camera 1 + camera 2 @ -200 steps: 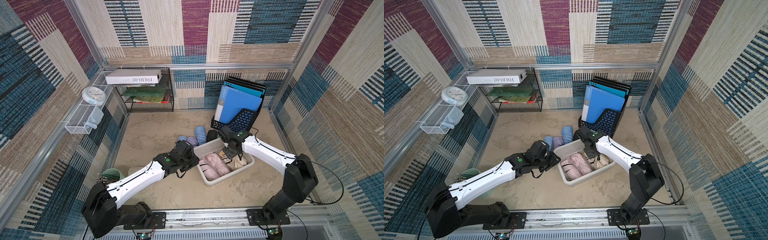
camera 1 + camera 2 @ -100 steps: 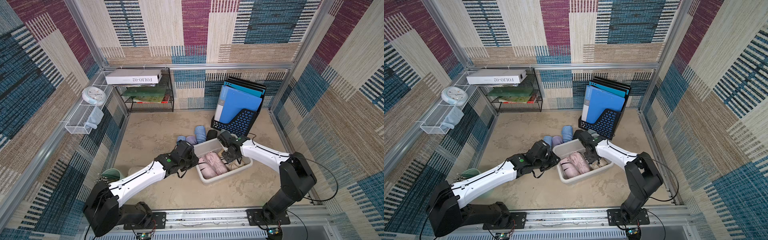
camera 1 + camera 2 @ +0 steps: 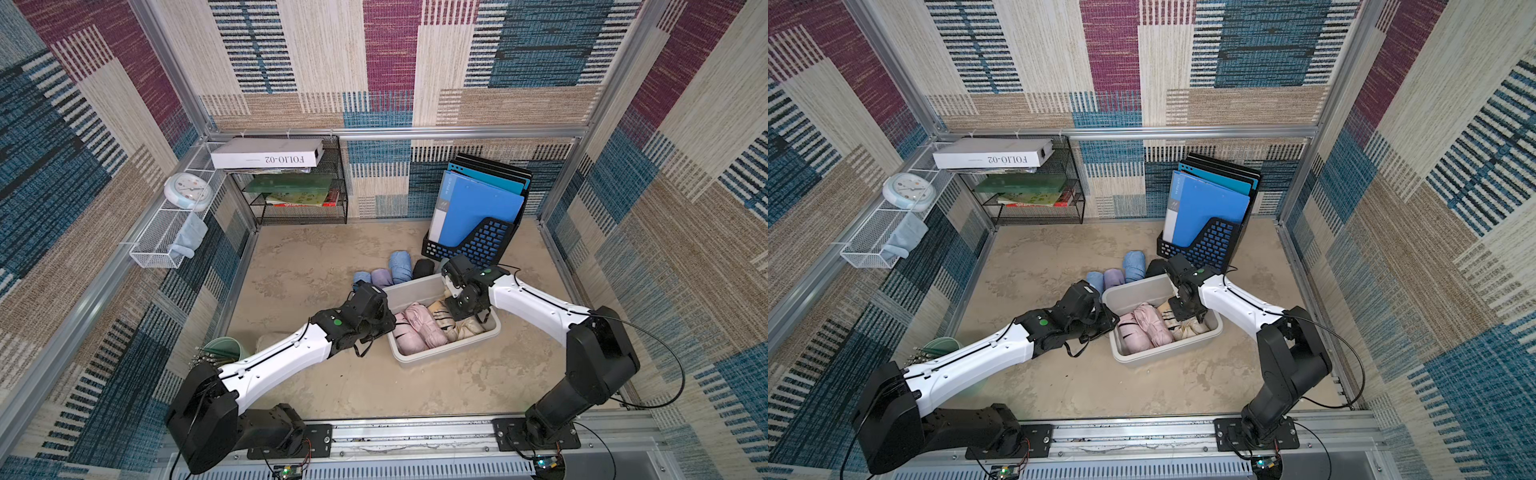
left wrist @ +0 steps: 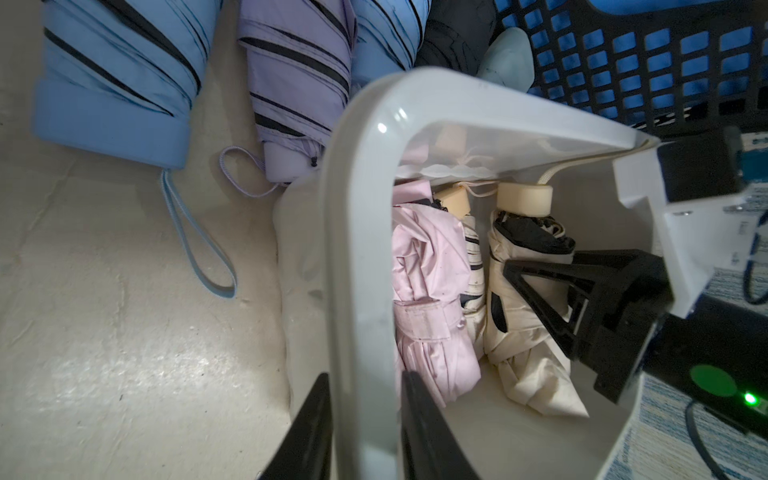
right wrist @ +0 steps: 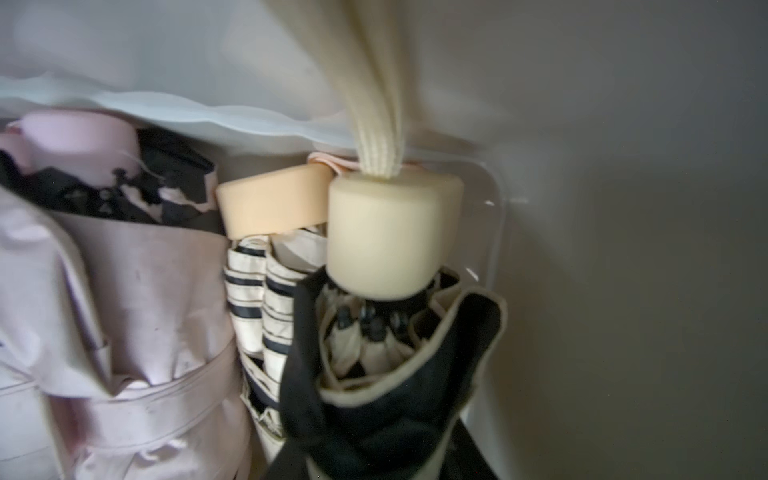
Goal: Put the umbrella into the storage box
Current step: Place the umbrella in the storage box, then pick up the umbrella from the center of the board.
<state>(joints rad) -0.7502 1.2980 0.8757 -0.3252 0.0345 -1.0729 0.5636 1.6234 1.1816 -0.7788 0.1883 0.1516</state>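
Right gripper (image 3: 460, 311): low over the cream umbrella (image 5: 386, 237) lying in the storage box (image 4: 361, 208); grasping or released, cannot tell.
Left gripper (image 4: 365, 380): clenched on the box rim.
Do well: open wide and lift straight, clear of the strap (image 5: 376, 124).

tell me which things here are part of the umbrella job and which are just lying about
Job:
storage box; cream umbrella and pink umbrella inside it; blue umbrella and lilac umbrella on the floor outside; left gripper on its rim; right gripper at the cream one.

Lying about:
file holder, clock, wire basket, mesh shelf, green cup.
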